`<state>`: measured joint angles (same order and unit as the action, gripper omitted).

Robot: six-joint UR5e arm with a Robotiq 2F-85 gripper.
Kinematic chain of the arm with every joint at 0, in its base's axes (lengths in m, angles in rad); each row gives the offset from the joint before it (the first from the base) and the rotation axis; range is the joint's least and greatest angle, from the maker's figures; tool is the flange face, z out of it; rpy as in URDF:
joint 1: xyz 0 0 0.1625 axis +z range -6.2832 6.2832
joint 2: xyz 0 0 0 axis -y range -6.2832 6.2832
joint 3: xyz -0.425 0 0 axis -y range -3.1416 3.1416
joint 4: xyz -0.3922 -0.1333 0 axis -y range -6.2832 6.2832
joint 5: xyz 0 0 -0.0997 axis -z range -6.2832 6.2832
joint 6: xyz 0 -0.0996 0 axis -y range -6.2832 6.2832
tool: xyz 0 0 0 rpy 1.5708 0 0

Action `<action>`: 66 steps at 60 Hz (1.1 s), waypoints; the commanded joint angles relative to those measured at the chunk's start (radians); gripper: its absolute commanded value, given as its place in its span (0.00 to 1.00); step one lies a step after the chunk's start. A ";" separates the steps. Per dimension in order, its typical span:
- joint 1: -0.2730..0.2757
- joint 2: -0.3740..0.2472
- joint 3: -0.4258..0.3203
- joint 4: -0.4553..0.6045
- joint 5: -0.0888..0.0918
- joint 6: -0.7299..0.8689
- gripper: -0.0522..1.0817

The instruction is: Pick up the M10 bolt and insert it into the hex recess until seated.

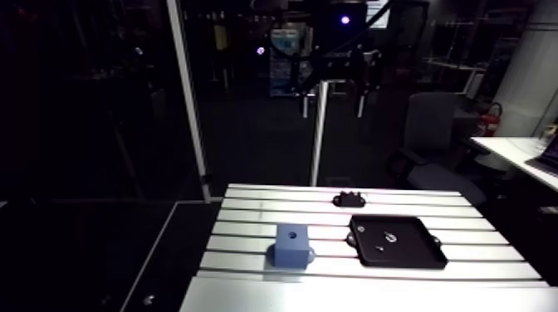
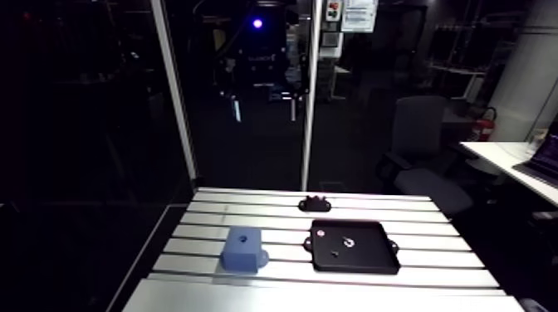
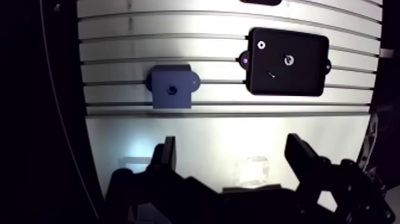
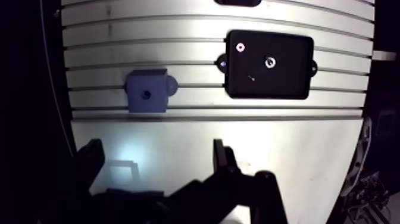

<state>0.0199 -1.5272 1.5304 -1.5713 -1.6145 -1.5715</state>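
- Claw (image 3: pixel 231 146): opened wide, nothing betw. its fingers (image 3: pixel 166 158). It hangs above the near, plain strip of the slotted aluminium surface (image 3: pixel 119 59) and touches nothing.
- Blue cube-shaped block (image 1: pixel 292 245): sits left of centre on the slotted part of the surface, w/ a small rounded tab on its right side. It has one dark hole (image 3: pixel 172 90) in the top face. The hole's shape is too small to make out, and nothing is in it.
- Black rectangular tray (image 1: pixel 419 253): right of the block, w/ a clear gap betw. them. It lies flat w/ a low rim and small tabs on its left and right sides.
- In the tray, all apart from each other:
  - small pale ring-like piece (image 3: pixel 261 44), far-left corner
  - round shiny metal piece (image 3: pixel 288 59), nearer the middle
  - thin short sliver (image 3: pixel 271 75), just near-left of the shiny piece
- M10 bolt: can't tell which of these pieces it is, as they're too small. All the loose hardware is in the tray, well away from the claw and the block.
- Small black lobed part (image 1: pixel 349 199): on the surface just beyond the tray's far edge, not touching it.
- In the wrist view the block and tray both lie well ahead of the claw, the block ahead of the left finger and the tray ahead of the right.
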 commanded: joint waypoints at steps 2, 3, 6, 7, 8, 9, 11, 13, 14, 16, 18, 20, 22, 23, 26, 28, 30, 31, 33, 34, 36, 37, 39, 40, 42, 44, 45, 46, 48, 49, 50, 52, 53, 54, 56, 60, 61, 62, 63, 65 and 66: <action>-0.012 0.031 -0.013 -0.050 -0.001 -0.013 0.05; -0.014 0.039 -0.013 -0.065 -0.007 -0.024 0.05; -0.014 0.045 -0.014 -0.082 -0.014 -0.034 0.05; -0.016 0.051 -0.013 -0.097 -0.023 -0.043 0.05; -0.016 0.051 -0.013 -0.097 -0.023 -0.043 0.05; -0.021 0.057 -0.014 -0.109 -0.033 -0.049 0.05; -0.028 0.067 -0.014 -0.118 -0.042 -0.054 0.05; -0.038 0.078 -0.014 -0.126 -0.047 -0.056 0.05; -0.049 0.085 -0.014 -0.133 -0.050 -0.058 0.05; -0.057 0.091 -0.014 -0.141 -0.051 -0.060 0.05; -0.063 0.099 -0.014 -0.153 -0.051 -0.061 0.05; -0.069 0.108 -0.013 -0.167 -0.049 -0.064 0.05; -0.072 0.118 -0.013 -0.183 -0.050 -0.072 0.05; -0.072 0.118 -0.013 -0.183 -0.050 -0.072 0.05; -0.076 0.134 -0.010 -0.218 -0.051 -0.095 0.05; -0.078 0.139 -0.007 -0.234 -0.051 -0.105 0.05; -0.078 0.146 -0.004 -0.249 -0.051 -0.116 0.05; -0.078 0.146 -0.004 -0.249 -0.051 -0.116 0.05; -0.080 0.166 0.001 -0.281 -0.051 -0.134 0.05; -0.080 0.166 0.001 -0.281 -0.051 -0.134 0.05; -0.081 0.175 0.004 -0.298 -0.049 -0.137 0.05; -0.088 0.184 0.007 -0.314 -0.048 -0.139 0.05; -0.095 0.191 0.013 -0.332 -0.049 -0.141 0.05; -0.095 0.191 0.013 -0.332 -0.049 -0.141 0.05; -0.103 0.196 0.019 -0.351 -0.048 -0.142 0.05; -0.105 0.200 0.023 -0.374 -0.045 -0.143 0.05; -0.106 0.208 0.028 -0.395 -0.045 -0.143 0.05; -0.106 0.208 0.028 -0.395 -0.045 -0.143 0.05; -0.107 0.216 0.031 -0.418 -0.043 -0.143 0.05; -0.107 0.224 0.034 -0.440 -0.043 -0.143 0.05; -0.107 0.224 0.034 -0.440 -0.043 -0.143 0.05; -0.110 0.237 0.042 -0.477 -0.040 -0.145 0.05; -0.110 0.237 0.042 -0.477 -0.040 -0.145 0.05; -0.112 0.244 0.045 -0.494 -0.040 -0.148 0.05; -0.113 0.251 0.050 -0.510 -0.040 -0.153 0.06; -0.115 0.266 0.055 -0.538 -0.037 -0.163 0.06; -0.116 0.275 0.058 -0.550 -0.038 -0.168 0.06; -0.116 0.275 0.058 -0.550 -0.038 -0.168 0.06; -0.117 0.284 0.059 -0.561 -0.036 -0.170 0.06; -0.118 0.292 0.062 -0.571 -0.034 -0.170 0.06; -0.118 0.292 0.062 -0.571 -0.034 -0.170 0.06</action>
<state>-0.0902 -1.2839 1.5740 -2.0534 -1.6547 -1.7240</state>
